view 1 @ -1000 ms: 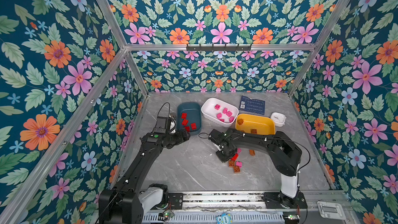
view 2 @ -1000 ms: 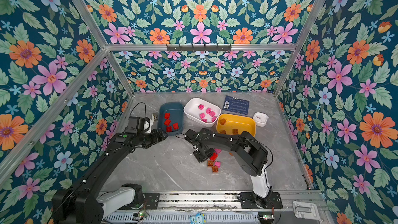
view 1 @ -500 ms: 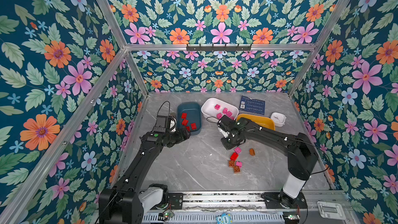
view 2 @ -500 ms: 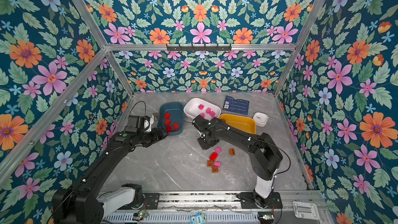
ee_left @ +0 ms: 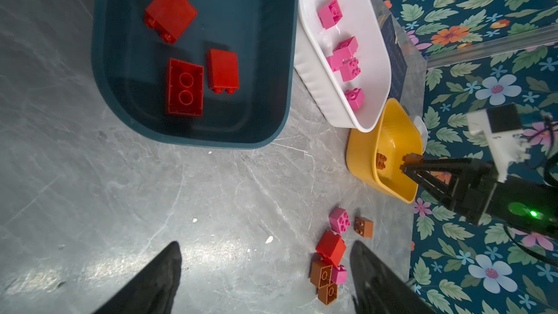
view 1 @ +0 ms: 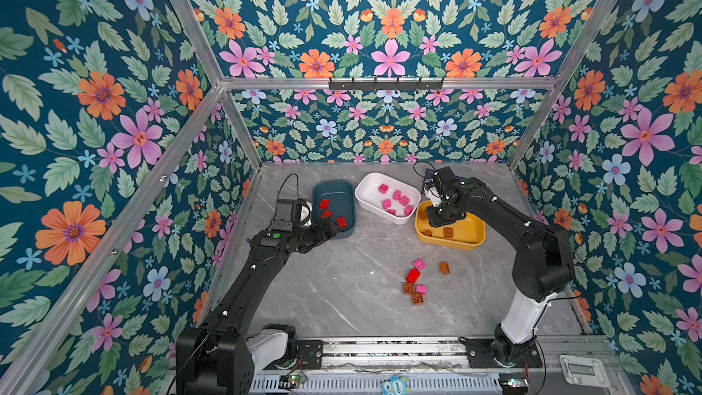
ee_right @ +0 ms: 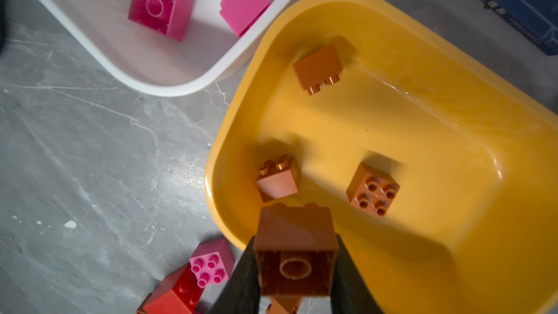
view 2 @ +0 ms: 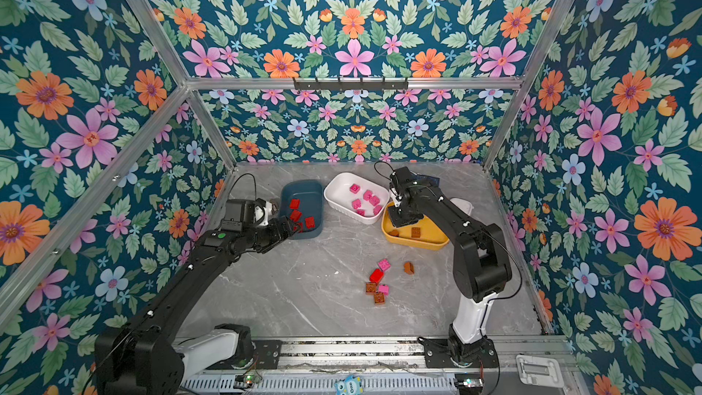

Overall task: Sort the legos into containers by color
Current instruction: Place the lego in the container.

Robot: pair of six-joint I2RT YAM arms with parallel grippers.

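Clamping a brown brick [ee_right: 294, 234] above the yellow bin [ee_right: 407, 122]: right claw [ee_right: 296, 270].

Nothing can be read for certain: the dark blue card [ee_right: 525, 1] carries rows of fine pale print, all too small and blurred to make out

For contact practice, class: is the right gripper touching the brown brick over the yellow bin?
Touching. The right wrist view shows the right gripper with fingers pressing both sides of the brown brick.
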